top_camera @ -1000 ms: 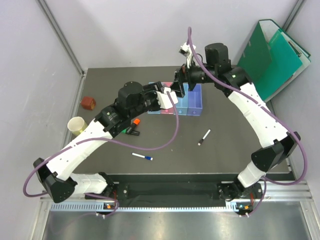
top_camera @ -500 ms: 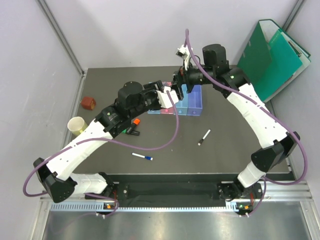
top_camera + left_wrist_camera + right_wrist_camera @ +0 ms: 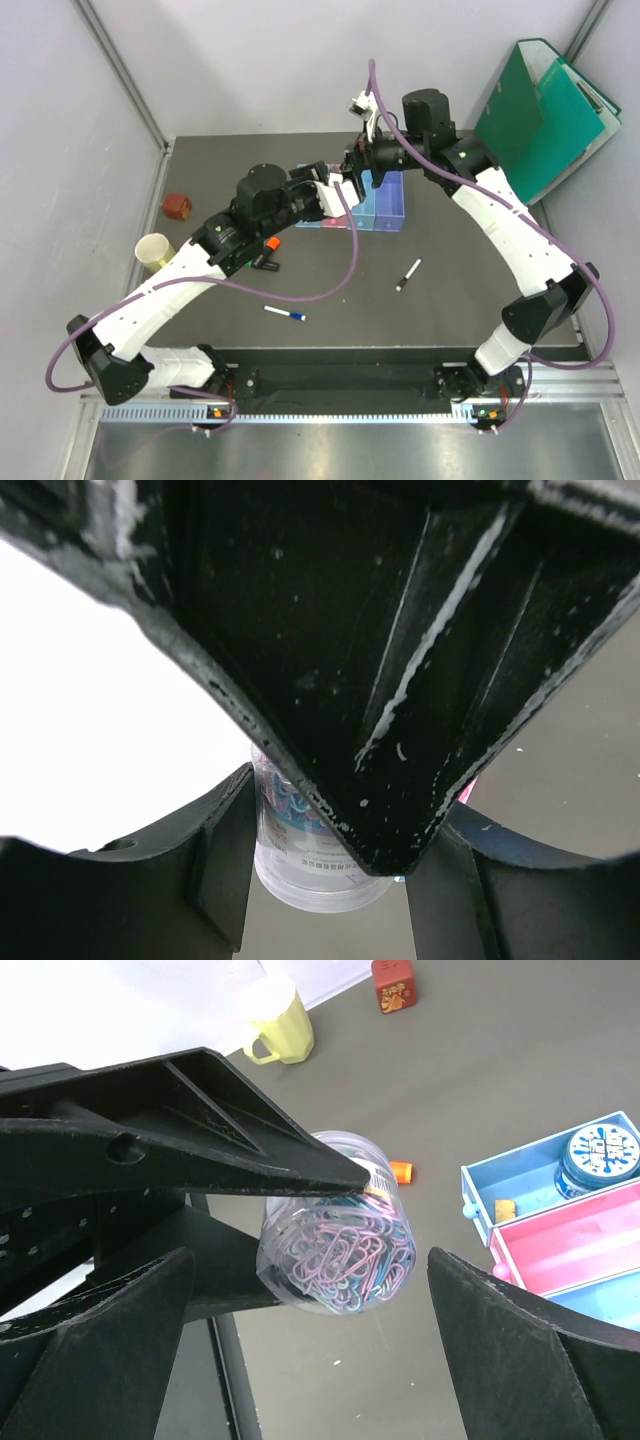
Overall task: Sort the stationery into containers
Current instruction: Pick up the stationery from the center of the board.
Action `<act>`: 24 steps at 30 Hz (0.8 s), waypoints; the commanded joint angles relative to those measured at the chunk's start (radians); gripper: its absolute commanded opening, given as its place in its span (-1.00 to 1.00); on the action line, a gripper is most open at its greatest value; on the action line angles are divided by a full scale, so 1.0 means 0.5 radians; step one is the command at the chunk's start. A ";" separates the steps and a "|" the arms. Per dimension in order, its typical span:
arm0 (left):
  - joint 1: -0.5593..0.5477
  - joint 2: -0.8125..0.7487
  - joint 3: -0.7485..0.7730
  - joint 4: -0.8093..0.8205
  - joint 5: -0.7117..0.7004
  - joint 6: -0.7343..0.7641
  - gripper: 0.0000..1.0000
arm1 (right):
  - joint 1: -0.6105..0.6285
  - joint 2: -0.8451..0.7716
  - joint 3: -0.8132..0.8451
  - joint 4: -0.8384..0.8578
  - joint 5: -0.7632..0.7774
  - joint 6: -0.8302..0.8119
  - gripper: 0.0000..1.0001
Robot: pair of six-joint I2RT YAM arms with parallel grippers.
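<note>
A clear round tub of coloured paper clips hangs in the air, with my left gripper shut on it; its black fingers clamp the tub's sides. My right gripper stands wide open with the tub's end between its fingers, not touching it. Both grippers meet above the left end of the containers. A blue tape roll and a tan eraser lie in a light blue bin beside the pink bin. On the table lie a white pen, a black-and-white marker and an orange-and-black highlighter.
A pale yellow cup and a small red object stand at the table's left. Green folders lean at the back right. The left arm's purple cable droops over the middle of the table.
The right gripper has edged slightly left, closer around the tub. The left gripper keeps its hold and has hardly moved.
</note>
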 commanded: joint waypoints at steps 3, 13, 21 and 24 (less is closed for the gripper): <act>-0.019 -0.047 0.090 0.159 0.002 -0.034 -0.76 | 0.048 0.021 0.025 0.066 -0.033 -0.021 0.99; -0.022 -0.075 0.032 0.263 -0.062 -0.003 -0.77 | 0.058 0.006 -0.027 0.066 -0.008 -0.034 0.87; -0.022 -0.142 -0.066 0.428 -0.191 0.058 -0.81 | 0.058 0.003 -0.055 0.070 0.013 -0.043 0.79; -0.022 -0.148 -0.072 0.459 -0.209 0.061 -0.82 | 0.058 0.003 -0.055 0.073 0.023 -0.043 0.80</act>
